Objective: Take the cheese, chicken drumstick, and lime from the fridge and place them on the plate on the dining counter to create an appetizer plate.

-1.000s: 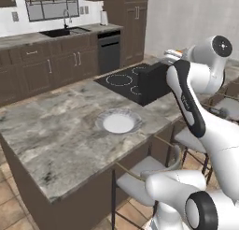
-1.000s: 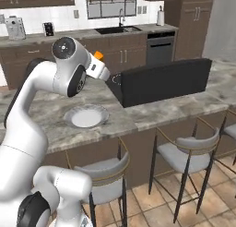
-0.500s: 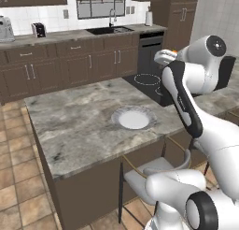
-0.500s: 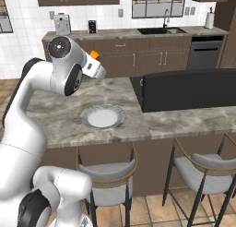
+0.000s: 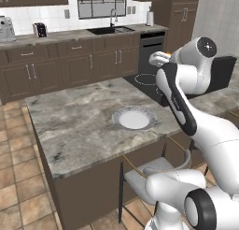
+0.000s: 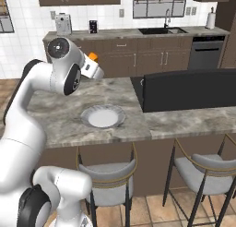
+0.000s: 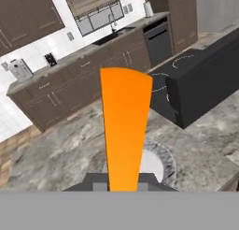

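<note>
Holding the cheese pinched between its fingers, the gripper hangs in the air above the dining counter, up near the arm's big elbow joint. From the hand's own camera the wedge stands tall and bright orange right in front of the lens, its narrow end down between the two fingertips, which are pressed against it. From the right base view I can just see a bit of orange poking out at the tip of the white hand; from the left base view a sliver of orange shows at the same spot. Below and a little ahead of the hand sits the plate, round and white with a ribbed rim, flat on the marbled stone top with nothing on it yet; the cheese is well above it, not touching. A black block stands on the counter just beside the plate, with a black cooktop behind it. Two stools with grey seats are tucked under the near edge of the island. Across the room runs the dark-cabinet counter with a sink, a dishwasher and a toaster.
</note>
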Available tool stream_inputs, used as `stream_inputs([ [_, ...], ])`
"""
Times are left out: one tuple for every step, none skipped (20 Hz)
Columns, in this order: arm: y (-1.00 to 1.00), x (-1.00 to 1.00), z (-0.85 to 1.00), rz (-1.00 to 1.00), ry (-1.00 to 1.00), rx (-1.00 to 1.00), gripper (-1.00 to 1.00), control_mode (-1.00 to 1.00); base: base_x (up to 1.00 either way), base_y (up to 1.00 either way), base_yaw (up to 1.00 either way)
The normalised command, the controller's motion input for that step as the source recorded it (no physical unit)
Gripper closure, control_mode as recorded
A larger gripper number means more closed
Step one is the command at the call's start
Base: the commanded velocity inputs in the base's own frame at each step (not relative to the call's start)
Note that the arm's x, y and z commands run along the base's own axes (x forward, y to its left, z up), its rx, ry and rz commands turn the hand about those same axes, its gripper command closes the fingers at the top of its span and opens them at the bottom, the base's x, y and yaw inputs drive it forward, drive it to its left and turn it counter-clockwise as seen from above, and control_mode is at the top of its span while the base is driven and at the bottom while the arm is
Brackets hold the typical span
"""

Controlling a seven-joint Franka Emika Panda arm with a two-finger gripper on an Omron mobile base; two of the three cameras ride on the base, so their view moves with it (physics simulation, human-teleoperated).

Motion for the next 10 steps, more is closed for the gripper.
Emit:
stream_inputs([
  [0.00, 0.25, -0.44, 0.00, 0.13, 0.00, 1.00, -1.00, 0.00, 0.00, 0.00],
  [0.00, 0.31, -0.46, 0.00, 0.17, 0.00, 1.00, -1.00, 0.00, 0.00, 0.00],
  [0.00, 0.35, -0.49, 0.00, 0.19, 0.00, 1.00, -1.00, 0.00, 0.00, 0.00],
  [0.00, 0.28, -0.50, 0.00, 0.19, 0.00, 1.00, -1.00, 0.00, 0.00, 0.00],
  [0.00, 0.30, -0.51, 0.00, 0.21, 0.00, 1.00, -1.00, 0.00, 0.00, 0.00],
  [0.00, 0.35, -0.54, 0.00, 0.21, 0.00, 1.00, -1.00, 0.00, 0.00, 0.00],
  [0.00, 0.34, -0.57, 0.00, 0.22, 0.00, 1.00, -1.00, 0.00, 0.00, 0.00],
  [0.00, 0.37, -0.58, 0.00, 0.22, 0.00, 1.00, -1.00, 0.00, 0.00, 0.00],
  [0.00, 0.38, -0.59, 0.00, 0.21, 0.00, 1.00, -1.00, 0.00, 0.00, 0.00],
  [0.00, 0.36, -0.59, 0.00, 0.22, 0.00, 1.00, -1.00, 0.00, 0.00, 0.00],
])
